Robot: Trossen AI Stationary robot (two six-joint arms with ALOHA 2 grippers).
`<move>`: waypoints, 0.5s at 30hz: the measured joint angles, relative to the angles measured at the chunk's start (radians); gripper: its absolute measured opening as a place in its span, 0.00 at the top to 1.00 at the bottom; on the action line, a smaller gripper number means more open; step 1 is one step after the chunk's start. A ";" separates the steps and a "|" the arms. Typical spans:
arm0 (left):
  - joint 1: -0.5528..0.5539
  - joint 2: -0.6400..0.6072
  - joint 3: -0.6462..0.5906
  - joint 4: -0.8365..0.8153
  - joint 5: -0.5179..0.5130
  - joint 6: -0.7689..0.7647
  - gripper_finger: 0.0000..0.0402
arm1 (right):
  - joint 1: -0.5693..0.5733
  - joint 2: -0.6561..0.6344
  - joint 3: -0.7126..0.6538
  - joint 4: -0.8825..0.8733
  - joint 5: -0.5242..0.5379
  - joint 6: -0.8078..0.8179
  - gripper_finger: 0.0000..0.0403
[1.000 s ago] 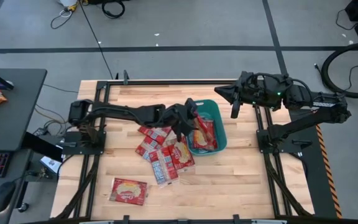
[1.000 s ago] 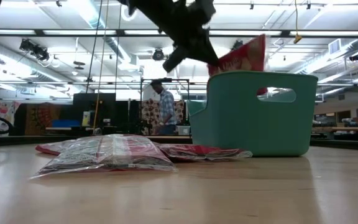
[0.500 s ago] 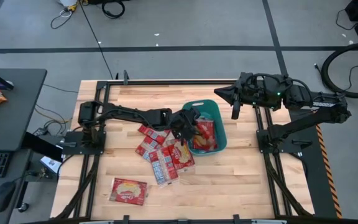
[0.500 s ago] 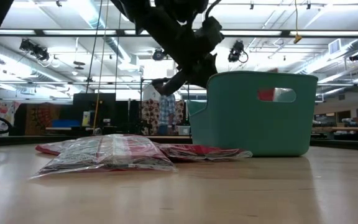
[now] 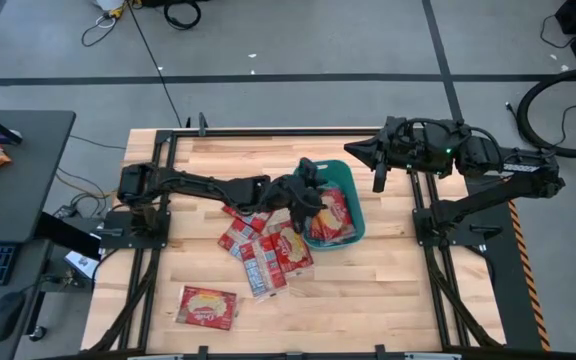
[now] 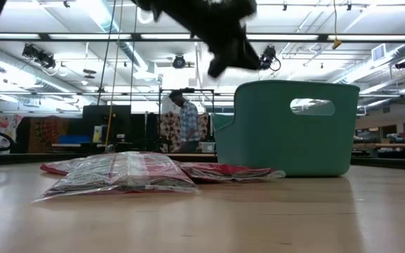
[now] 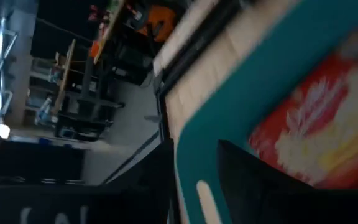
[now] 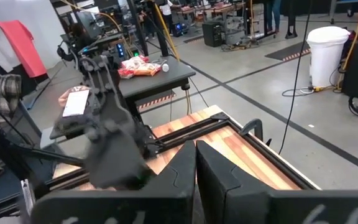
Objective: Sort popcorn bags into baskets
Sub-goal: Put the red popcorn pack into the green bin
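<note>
Left gripper (image 5: 311, 203) is over the left rim of the teal tub (image 5: 353, 182), mid-table. Fingers (image 7: 241, 168) are a narrow gap apart, holding nothing; in the left wrist view they straddle the tub wall, with a red bag (image 7: 316, 134) lying inside below them. In the low view the gripper (image 6: 223, 60) hangs above the tub's (image 6: 287, 130) left top edge, not touching it.

Tub holds red popcorn bags (image 5: 330, 215), lying flat.

More bags in a loose overlapping pile (image 5: 263, 245) on the table (image 5: 388, 290), just left of the tub; the nearest ones touch its wall. One bag (image 5: 208, 306) lies alone, near-left, well apart from the pile.

Right gripper (image 5: 377, 178) is parked off the tub's far-right, above the table, fingers (image 8: 185, 171) closed together, empty.

A person (image 6: 183, 119) is standing in the room behind.
</note>
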 joint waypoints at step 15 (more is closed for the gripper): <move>-0.066 -0.357 0.001 -0.520 0.305 -0.773 0.81 | 0.000 0.023 0.000 -0.024 -0.033 -0.002 0.96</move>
